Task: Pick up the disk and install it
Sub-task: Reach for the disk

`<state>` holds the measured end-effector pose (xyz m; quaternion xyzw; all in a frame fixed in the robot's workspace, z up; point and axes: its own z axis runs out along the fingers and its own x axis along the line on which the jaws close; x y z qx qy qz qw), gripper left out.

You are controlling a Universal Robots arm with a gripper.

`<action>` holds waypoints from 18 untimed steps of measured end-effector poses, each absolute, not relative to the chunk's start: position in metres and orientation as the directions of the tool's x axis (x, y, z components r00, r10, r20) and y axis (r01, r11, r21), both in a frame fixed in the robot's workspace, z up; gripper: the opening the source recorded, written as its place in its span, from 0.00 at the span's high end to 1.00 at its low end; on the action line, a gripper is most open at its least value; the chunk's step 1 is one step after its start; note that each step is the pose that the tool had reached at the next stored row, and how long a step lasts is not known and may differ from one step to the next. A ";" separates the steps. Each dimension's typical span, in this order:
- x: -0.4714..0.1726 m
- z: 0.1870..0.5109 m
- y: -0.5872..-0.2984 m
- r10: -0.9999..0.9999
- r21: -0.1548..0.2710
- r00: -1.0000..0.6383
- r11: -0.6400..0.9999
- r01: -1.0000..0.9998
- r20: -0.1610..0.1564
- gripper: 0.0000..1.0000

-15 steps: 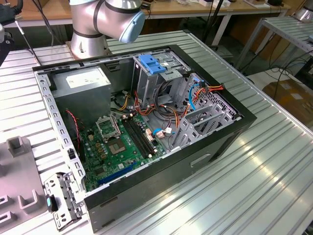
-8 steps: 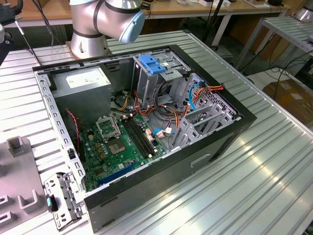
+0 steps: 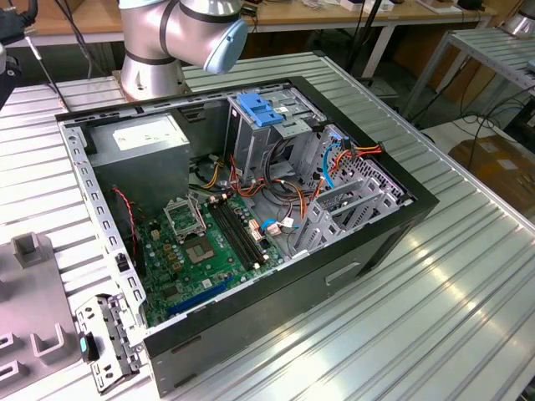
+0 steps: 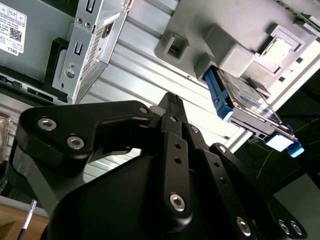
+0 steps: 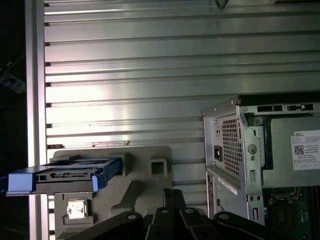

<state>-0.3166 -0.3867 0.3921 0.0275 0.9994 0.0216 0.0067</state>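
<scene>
The ribbed metal table (image 3: 451,276) carries an open computer case (image 3: 251,322), with its green motherboard (image 3: 209,251) visible inside. In both wrist views a grey plastic holder (image 5: 145,165) (image 4: 235,55) stands on the table, beside the case. The disk (image 5: 65,175) (image 4: 240,100), with its blue bracket, sits in this holder, and one end reaches out past it. The gripper (image 4: 170,100) (image 5: 167,192) is apart from the disk. Its pincer is closed narrow, with nothing between.

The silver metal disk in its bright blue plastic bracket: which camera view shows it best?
The second wrist view: the disk presents its broad silver face and blue bracket, seated in a grey moulded holder. The first wrist view gives the disk edge-on, mostly blue bracket and a dark connector side.
</scene>
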 end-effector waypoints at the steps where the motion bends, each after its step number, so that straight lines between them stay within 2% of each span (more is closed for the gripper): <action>1: -0.317 0.392 -0.387 0.055 0.043 -0.998 0.998 0.054 -0.010 0.89; 18: -0.332 0.391 -0.387 0.052 0.043 -0.999 0.998 0.052 0.007 0.89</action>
